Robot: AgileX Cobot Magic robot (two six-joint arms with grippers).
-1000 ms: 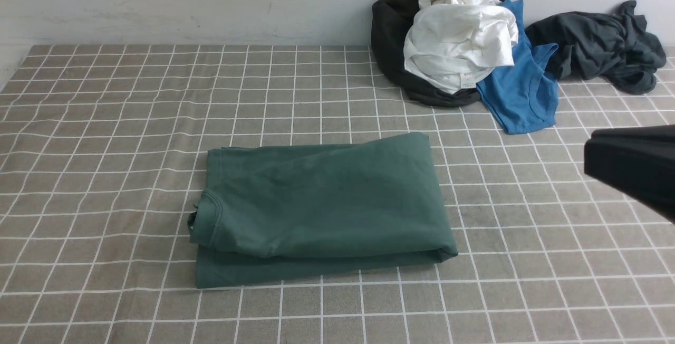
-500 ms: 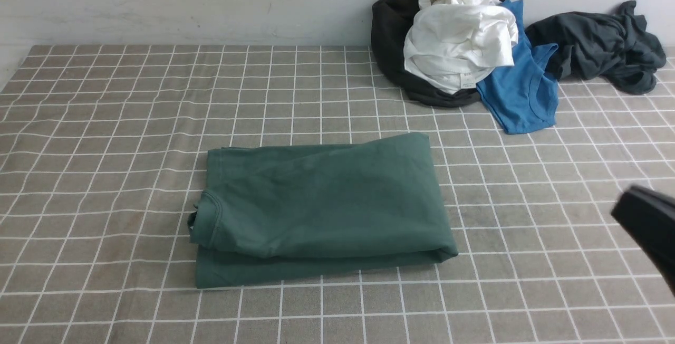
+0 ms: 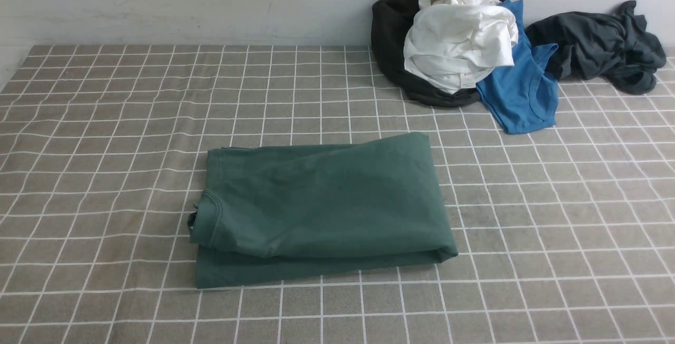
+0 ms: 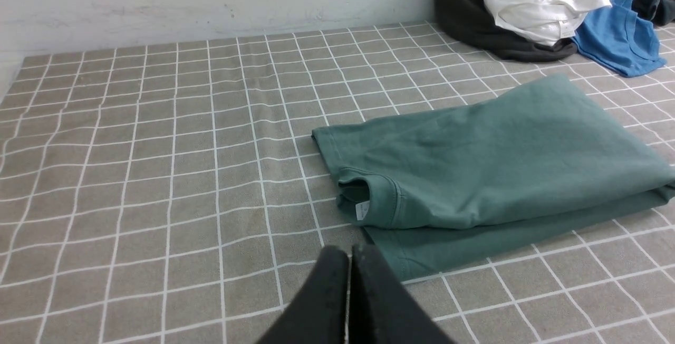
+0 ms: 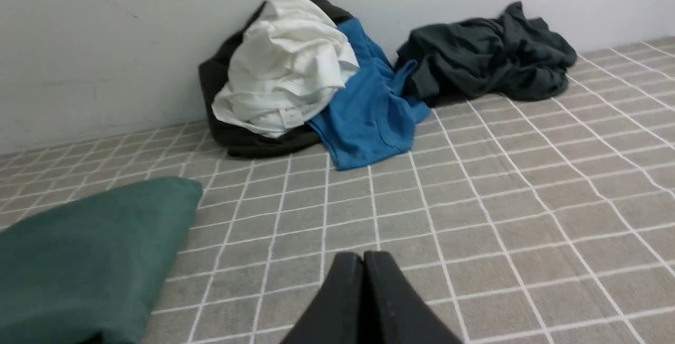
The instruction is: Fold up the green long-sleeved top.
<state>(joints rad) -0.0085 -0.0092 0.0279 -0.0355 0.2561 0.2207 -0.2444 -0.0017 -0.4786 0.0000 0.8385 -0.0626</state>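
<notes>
The left pincer [image 4: 348,259] is pressed together, empty, above the table [image 3: 105,122] just beside the top's hem. The folded green top [image 3: 321,209] lies at centre frame in the front view. The right pincer [image 5: 363,262] is likewise together, empty, touching nothing.

Five garments lie on one checked tablecloth [image 3: 105,122]. One folded green top [image 3: 327,201] sits at the centre of the frame. Four loose garments are piled at the upper right: one black garment [image 3: 390,32], one white shirt [image 3: 459,43], one blue shirt [image 3: 522,96] and one dark grey garment [image 3: 601,43].
</notes>
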